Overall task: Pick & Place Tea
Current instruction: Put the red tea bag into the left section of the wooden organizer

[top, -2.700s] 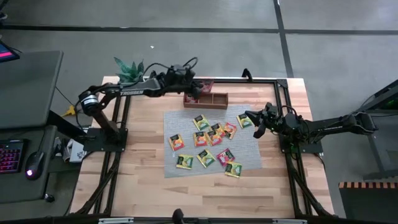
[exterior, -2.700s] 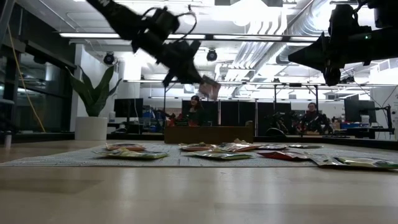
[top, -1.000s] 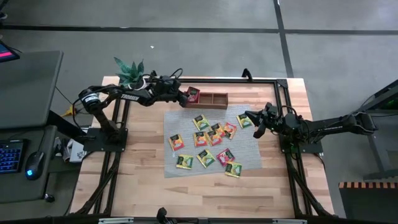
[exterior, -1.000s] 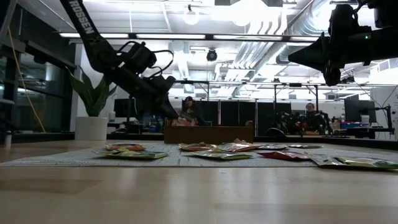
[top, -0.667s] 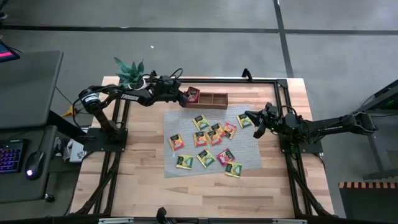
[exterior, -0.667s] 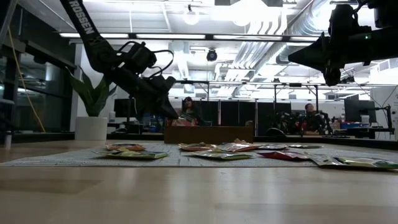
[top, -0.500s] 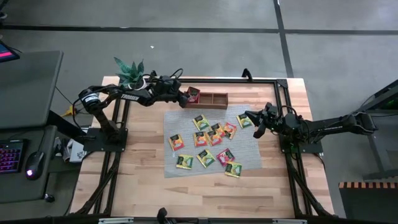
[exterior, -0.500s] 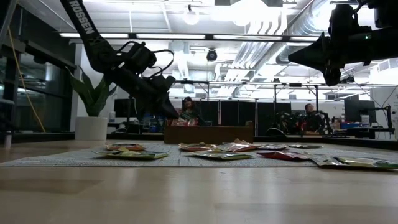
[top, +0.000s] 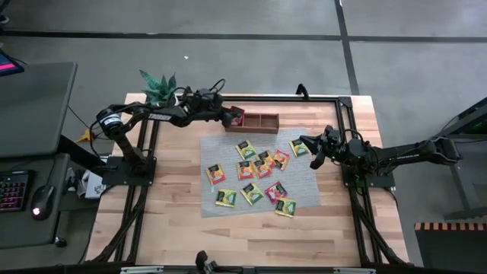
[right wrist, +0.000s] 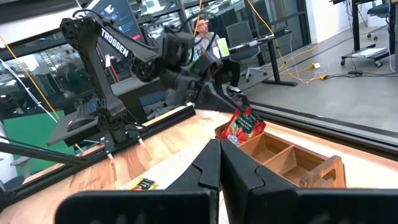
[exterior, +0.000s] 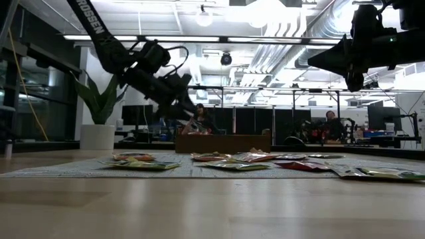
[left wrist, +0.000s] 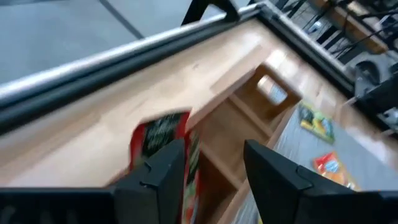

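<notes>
The left gripper (top: 225,116) hangs over the wooden tray's (top: 262,122) left compartment, fingers spread. A red sachet (left wrist: 163,140) stands upright there — the left wrist view shows its dark label, the high view barely does. More tea sachets (top: 253,173) litter the grey mat (top: 304,183) on the wooden table (top: 175,228). The right gripper (top: 313,157) hovers right of the mat, fingers pressed together. People (exterior: 332,125) sit in the office behind.

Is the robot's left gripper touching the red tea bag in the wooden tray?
Cannot tell. The left wrist view shows the left gripper open, one finger overlapping the red tea bag standing in the tray; no view plainly shows contact or gap.
</notes>
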`<act>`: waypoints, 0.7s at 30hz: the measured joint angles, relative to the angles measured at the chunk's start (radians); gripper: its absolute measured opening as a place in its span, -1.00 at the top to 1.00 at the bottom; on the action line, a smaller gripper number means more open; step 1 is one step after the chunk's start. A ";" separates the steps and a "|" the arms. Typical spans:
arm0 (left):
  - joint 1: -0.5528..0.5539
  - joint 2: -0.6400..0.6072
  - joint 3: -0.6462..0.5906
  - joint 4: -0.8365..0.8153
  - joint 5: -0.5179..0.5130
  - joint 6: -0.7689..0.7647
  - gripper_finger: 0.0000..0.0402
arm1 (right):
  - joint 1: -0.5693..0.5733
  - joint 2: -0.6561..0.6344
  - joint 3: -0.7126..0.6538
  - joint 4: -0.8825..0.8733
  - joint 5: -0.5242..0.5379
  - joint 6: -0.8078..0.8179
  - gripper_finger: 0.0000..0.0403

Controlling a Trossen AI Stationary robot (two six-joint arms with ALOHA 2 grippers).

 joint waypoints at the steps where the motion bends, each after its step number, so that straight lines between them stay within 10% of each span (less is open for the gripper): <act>1: 0.000 -0.004 0.013 -0.005 0.007 0.000 0.15 | 0.000 0.000 0.000 0.000 0.000 0.000 1.00; 21: -0.039 -0.211 0.216 -0.324 0.102 -0.026 0.13 | 0.000 0.000 0.000 0.000 0.000 0.000 1.00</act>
